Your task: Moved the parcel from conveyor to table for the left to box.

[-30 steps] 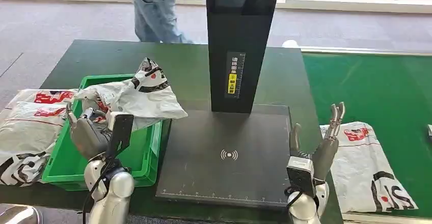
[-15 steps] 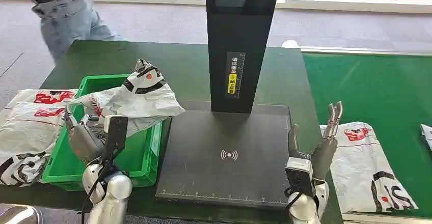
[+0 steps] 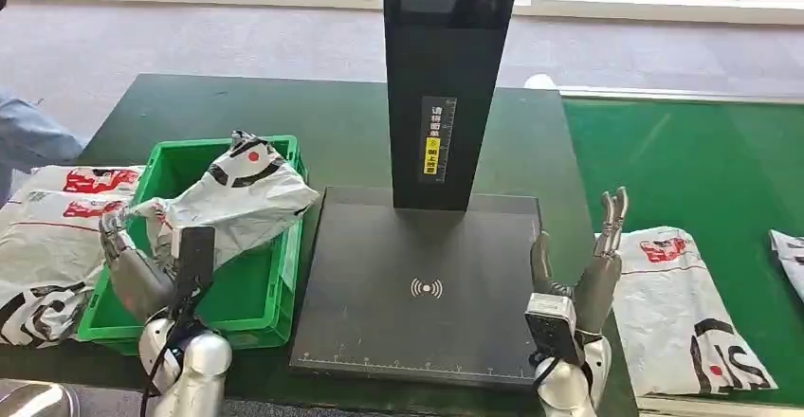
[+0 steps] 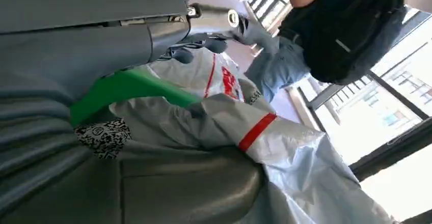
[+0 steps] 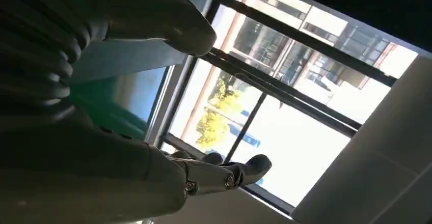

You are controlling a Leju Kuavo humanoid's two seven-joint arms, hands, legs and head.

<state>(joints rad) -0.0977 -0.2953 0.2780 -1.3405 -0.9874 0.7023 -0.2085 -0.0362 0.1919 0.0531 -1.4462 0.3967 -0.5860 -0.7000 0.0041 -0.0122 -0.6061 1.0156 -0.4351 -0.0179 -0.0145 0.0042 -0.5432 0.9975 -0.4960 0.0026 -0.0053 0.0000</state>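
From the head view, a dark green table (image 3: 351, 118) stands on grey carpet (image 3: 237, 43), with window frames along the far wall and a bright green conveyor belt (image 3: 683, 161) adjoining the table's right side. A black scanner base plate (image 3: 427, 289) lies near the table's front edge, and a tall black column (image 3: 446, 76) with a yellow label rises from its far part. Left of the plate sits a green plastic crate (image 3: 251, 294). The left hand (image 3: 133, 265) grips a white printed parcel (image 3: 237, 199) by its near end, and the bag hangs crumpled over the crate's opening, its far part reaching the crate's far rim. More white parcels (image 3: 52, 237) lie heaped on the table just left of the crate. The right hand (image 3: 588, 265) stands upright at the table's right edge with its fingers spread and nothing in them, beside another white parcel (image 3: 692, 313) lying flat on the belt. In the left wrist view, the held parcel (image 4: 285, 163) shows a red stripe and a printed code, the crate's green rim (image 4: 127, 89) behind it, and a person in jeans (image 4: 305, 40) stands by the windows. The right wrist view shows the right hand's (image 5: 153, 132) fingers extended and apart against large sunlit windows (image 5: 285, 102).
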